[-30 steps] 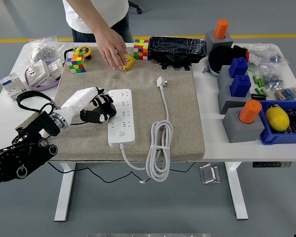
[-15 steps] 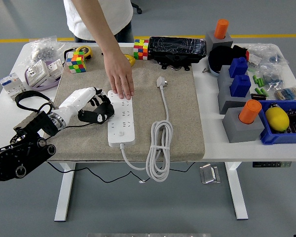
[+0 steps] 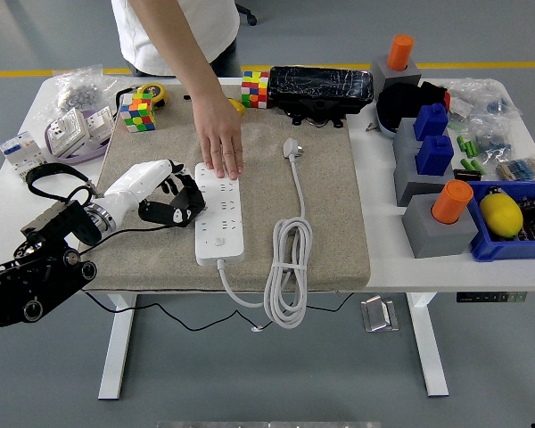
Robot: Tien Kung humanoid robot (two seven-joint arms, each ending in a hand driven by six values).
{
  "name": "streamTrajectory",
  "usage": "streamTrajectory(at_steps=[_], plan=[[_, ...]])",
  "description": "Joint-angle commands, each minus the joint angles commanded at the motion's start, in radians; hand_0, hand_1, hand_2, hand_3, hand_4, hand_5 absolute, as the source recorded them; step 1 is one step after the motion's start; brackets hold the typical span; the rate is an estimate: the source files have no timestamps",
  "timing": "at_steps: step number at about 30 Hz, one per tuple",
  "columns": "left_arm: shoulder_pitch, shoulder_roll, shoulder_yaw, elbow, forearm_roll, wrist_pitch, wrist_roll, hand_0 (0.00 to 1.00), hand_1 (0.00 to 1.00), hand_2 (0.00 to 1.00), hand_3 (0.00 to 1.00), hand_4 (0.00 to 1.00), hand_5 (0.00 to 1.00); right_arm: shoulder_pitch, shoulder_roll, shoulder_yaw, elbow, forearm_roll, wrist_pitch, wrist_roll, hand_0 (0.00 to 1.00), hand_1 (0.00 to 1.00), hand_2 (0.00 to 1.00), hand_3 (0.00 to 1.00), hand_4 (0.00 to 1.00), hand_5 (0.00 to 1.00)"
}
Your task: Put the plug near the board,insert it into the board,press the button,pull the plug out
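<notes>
A white power strip lies on the beige mat, its cable running off the near edge. The white plug lies on the mat to the strip's upper right, with its white cable coiled beside the strip. My left hand rests on the mat just left of the strip, fingers curled and holding a black plug with a black cable. A person's hand lies flat on the strip's far end. My right arm does not show.
Two Rubik's cubes, a yellow object and a black box sit along the mat's far edge. Grey blocks with blue and orange pieces and a blue bin stand at the right. Sockets lie at the far left.
The person's hand left the yellow object at the far edge and came down onto the strip's far end. My left hand drew back slightly to the left.
</notes>
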Motion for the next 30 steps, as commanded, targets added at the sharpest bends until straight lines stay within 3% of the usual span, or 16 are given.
streamTrajectory(at_steps=[11, 12, 17, 18, 23, 24, 29, 30], plan=[[-0.006, 0.002, 0.005, 0.0, -0.005, -0.01, -0.003, 0.433, 0.425, 0.423, 0.51, 0.674, 0.002, 0.001, 0.0, 0.002, 0.001, 0.001, 0.0, 0.0, 0.588, 0.666, 0.639, 0.566, 0.977, 0.579], [-0.006, 0.002, 0.006, 0.0, -0.003, -0.01, -0.002, 0.483, 0.497, 0.531, 0.537, 0.682, 0.002, 0.001, 0.0, 0.002, 0.001, 0.001, 0.0, 0.0, 0.588, 0.666, 0.639, 0.565, 0.977, 0.579], [-0.006, 0.002, 0.003, -0.003, 0.004, -0.016, 0.002, 0.483, 0.497, 0.531, 0.537, 0.682, 0.002, 0.001, 0.0, 0.002, 0.001, 0.001, 0.0, 0.0, 0.588, 0.666, 0.639, 0.565, 0.977, 0.579], [-0.006, 0.003, 0.002, -0.003, 0.004, -0.017, 0.002, 0.559, 0.563, 0.583, 0.569, 0.679, 0.002, 0.001, 0.0, 0.002, 0.001, 0.001, 0.0, 0.0, 0.588, 0.667, 0.638, 0.565, 0.977, 0.579], [-0.006, 0.005, -0.007, -0.006, -0.011, -0.031, -0.003, 0.559, 0.563, 0.583, 0.569, 0.679, 0.002, 0.001, 0.0, 0.001, 0.001, 0.001, 0.0, 0.0, 0.588, 0.667, 0.638, 0.565, 0.977, 0.579], [-0.006, 0.005, -0.007, -0.006, -0.015, -0.034, -0.004, 0.607, 0.659, 0.624, 0.581, 0.841, 0.077, 0.001, 0.0, 0.001, 0.001, 0.001, 0.0, 0.0, 0.588, 0.667, 0.639, 0.565, 0.977, 0.58], [-0.006, 0.004, -0.006, -0.004, -0.029, -0.039, -0.007, 0.607, 0.659, 0.624, 0.581, 0.841, 0.077, 0.001, 0.001, 0.003, 0.003, 0.0, 0.0, 0.0, 0.588, 0.667, 0.639, 0.565, 0.977, 0.58], [-0.006, 0.004, -0.007, -0.004, -0.031, -0.04, -0.008, 0.632, 0.689, 0.704, 0.631, 0.948, 0.135, 0.001, 0.0, 0.004, 0.003, 0.0, 0.0, 0.0, 0.588, 0.667, 0.639, 0.565, 0.977, 0.58]])
